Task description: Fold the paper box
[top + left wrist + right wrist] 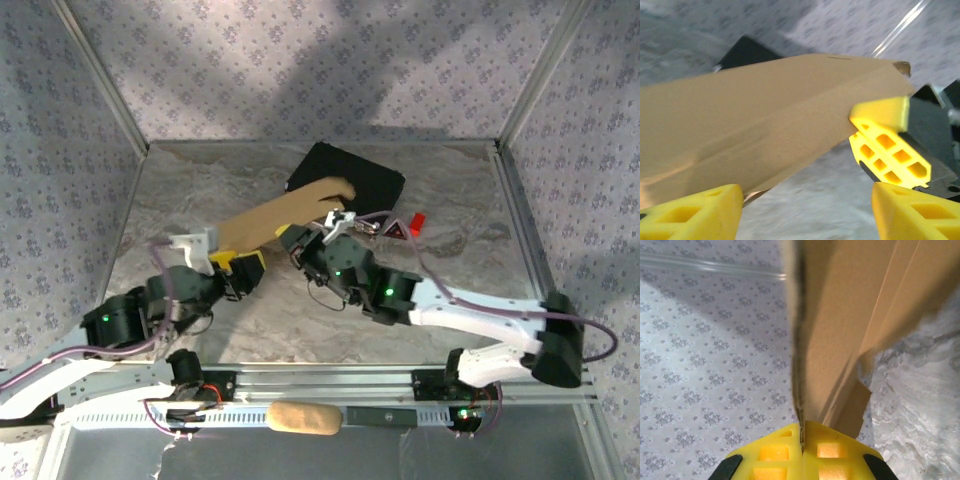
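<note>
right tool (802, 440) clamps the paper box (285, 215) by its edge just in front of the black case (350, 175), propping it above the tabletop (450, 290), likely so the wide-open left tool (805, 200) can crease it.

Left tool (807, 212) stands spread wide, right tool (802, 439) is clamped tight.

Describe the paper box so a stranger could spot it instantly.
On the marble table, look in front of the black case at the back. The paper box is the long tan cardboard slanting there, pinched by the right gripper; unlike the case, it's plain brown.
</note>
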